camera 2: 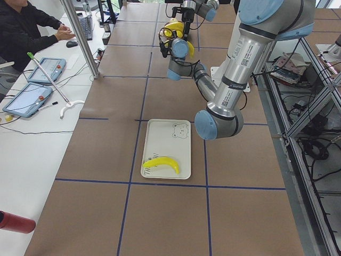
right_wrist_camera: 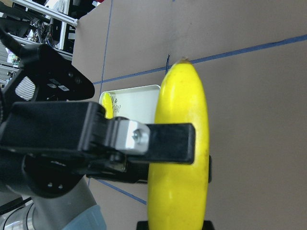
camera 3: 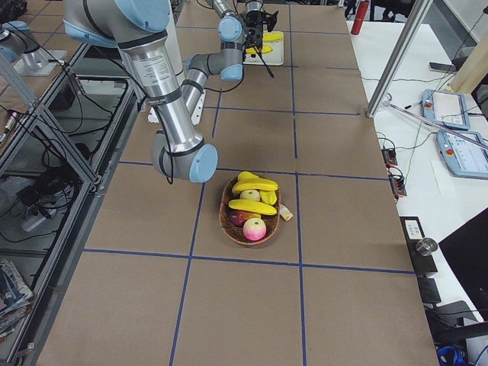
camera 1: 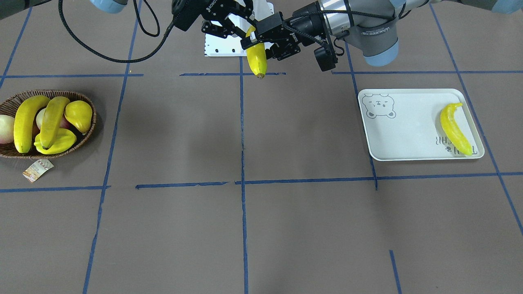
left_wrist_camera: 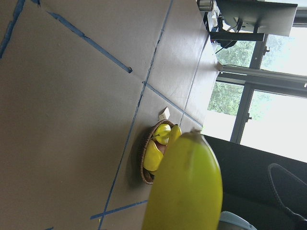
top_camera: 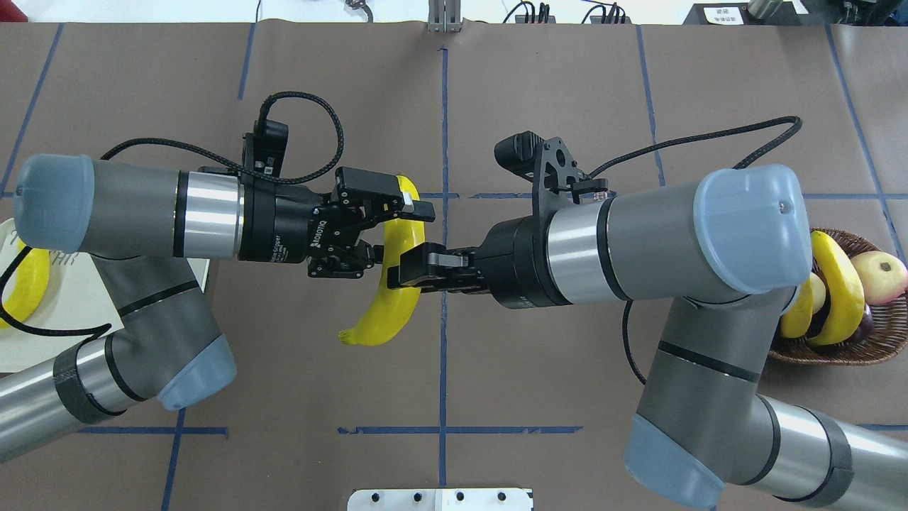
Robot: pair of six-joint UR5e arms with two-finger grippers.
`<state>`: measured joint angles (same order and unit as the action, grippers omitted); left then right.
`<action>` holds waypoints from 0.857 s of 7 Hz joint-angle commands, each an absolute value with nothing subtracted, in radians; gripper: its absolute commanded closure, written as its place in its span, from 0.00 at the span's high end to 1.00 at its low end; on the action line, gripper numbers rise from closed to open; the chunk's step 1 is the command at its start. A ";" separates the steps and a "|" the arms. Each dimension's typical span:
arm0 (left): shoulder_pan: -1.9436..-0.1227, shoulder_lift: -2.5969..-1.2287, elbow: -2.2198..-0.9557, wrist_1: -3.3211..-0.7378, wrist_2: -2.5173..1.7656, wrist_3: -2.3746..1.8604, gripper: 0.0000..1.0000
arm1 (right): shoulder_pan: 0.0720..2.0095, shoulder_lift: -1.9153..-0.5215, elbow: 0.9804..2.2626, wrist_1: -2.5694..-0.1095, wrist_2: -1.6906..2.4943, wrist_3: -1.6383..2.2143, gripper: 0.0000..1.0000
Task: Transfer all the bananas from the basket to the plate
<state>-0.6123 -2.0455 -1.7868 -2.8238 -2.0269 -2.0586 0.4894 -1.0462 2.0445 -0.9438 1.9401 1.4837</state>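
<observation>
one banana (top_camera: 386,312) is held up in the air over the middle of the table's robot-side edge, gripped by one hand so far: the right gripper (top_camera: 401,273) is clamped on its middle and the left gripper (top_camera: 408,216) is still open, closing around its upper end. a second banana (camera 1: 453,128) is laid on the plate (camera 1: 408,134) near the table's left end. a third banana (camera 1: 25,122) and a fourth banana (camera 1: 52,120) are lying in the basket (camera 1: 88,134) at the right end, next to a pear (camera 1: 79,115).

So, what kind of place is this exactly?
Most likely a robotics lab: a left arm and right arm at a table gridded with blue tape, and an operator at a side desk with tablets.
</observation>
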 commanded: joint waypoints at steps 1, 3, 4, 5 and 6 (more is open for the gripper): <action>-0.614 -2.039 -1.789 -2.824 -2.026 -2.057 0.00 | 0.488 -1.046 2.045 -0.945 1.939 1.485 0.13; -0.617 -2.036 -1.798 -2.824 -2.034 -2.057 0.00 | 0.488 -1.048 2.048 -0.943 1.939 1.486 1.00; -0.617 -2.036 -1.798 -2.824 -2.034 -2.057 0.00 | 0.488 -1.048 2.048 -0.943 1.939 1.488 1.00; -0.620 -2.034 -1.798 -2.824 -2.036 -2.057 0.00 | 0.489 -1.048 2.054 -0.945 1.939 1.488 1.00; -0.624 -2.034 -1.798 -2.821 -2.036 -2.057 0.00 | 0.489 -1.048 2.056 -0.945 1.939 1.488 1.00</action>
